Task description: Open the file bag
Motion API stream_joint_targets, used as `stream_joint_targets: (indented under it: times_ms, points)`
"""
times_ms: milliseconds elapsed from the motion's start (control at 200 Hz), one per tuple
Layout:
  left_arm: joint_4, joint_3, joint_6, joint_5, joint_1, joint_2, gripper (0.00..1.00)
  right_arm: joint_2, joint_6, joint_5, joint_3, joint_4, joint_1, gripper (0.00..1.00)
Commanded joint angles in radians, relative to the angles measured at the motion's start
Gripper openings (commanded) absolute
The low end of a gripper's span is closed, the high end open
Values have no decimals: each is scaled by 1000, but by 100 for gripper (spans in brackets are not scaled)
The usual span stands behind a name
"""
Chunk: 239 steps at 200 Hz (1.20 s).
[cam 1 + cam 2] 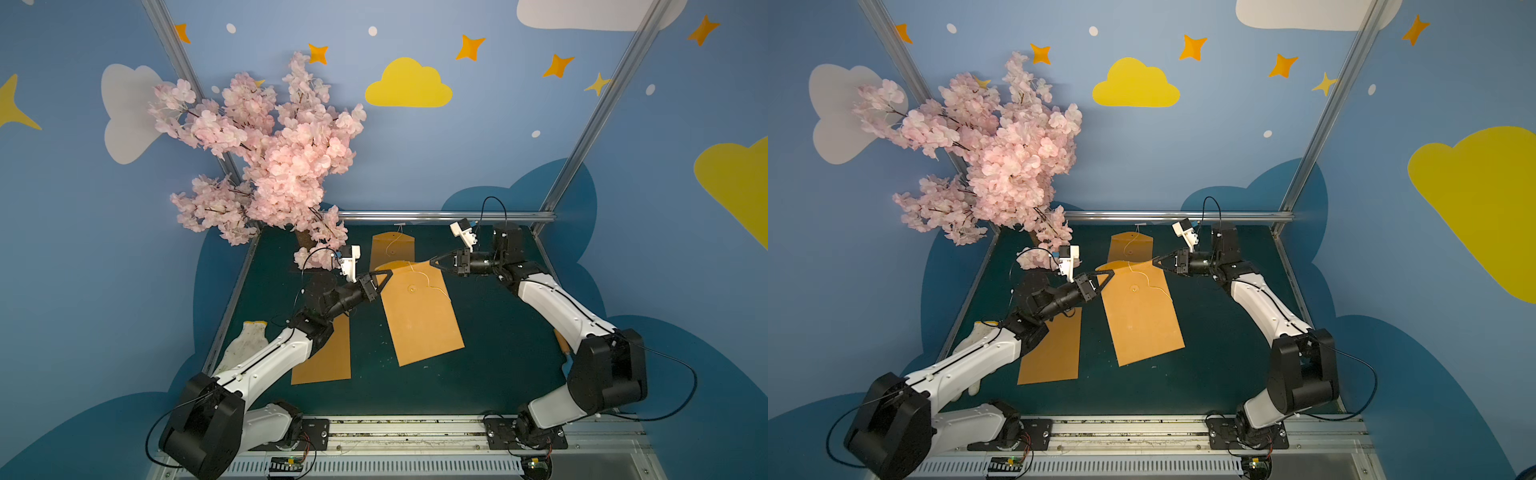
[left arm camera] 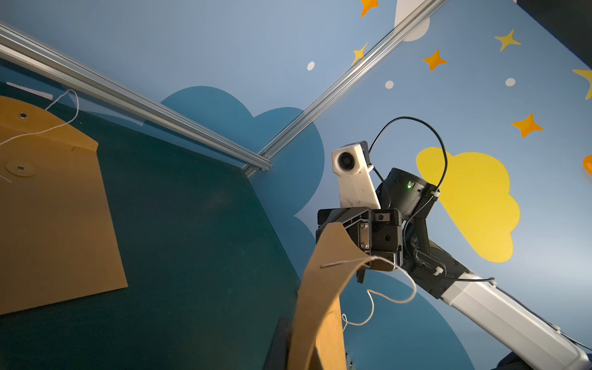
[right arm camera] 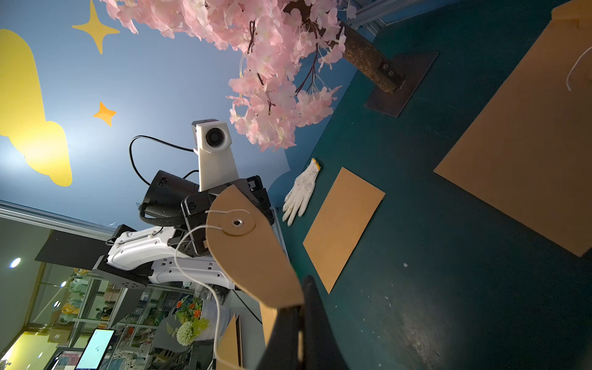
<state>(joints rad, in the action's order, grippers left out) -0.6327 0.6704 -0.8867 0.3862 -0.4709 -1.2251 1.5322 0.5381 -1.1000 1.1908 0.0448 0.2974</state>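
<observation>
Just right of the blossom tree, held clear of the green mat: file bag, flap raised. Pinches the flap's tree-side end with the left gripper, jaws pressed together on the paper; clamps the end farther from the tree with the right gripper, likewise closed. Holds both ends up, probably to peel the flap evenly off the mouth without creasing. Leaves the string dangling loose, off the button.

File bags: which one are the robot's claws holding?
The middle file bag: left gripper and right gripper pinch its flap. The far bag and the plain bag lie flat.
</observation>
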Motion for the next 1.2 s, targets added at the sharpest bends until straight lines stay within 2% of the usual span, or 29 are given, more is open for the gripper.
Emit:
stream_joint_targets:
  times_ms: [0,260,360,716,1026,1191]
  points:
    - [-67,38,5,0,5,-13,3,-6,-36,-32,-7,40,25,12]
    - [-51,35,12,23,7,-20,2,-12,-55,-49,18,64,32,31]
    - [-51,30,14,32,8,-20,3,-9,-51,-49,24,62,34,34]
    - [-45,-9,25,66,5,-10,2,2,55,-70,21,-67,34,28]
    - [-34,-27,28,81,6,11,3,1,10,-51,27,-22,34,39]
    - [-27,-26,32,83,5,15,3,5,17,-63,30,-30,37,25]
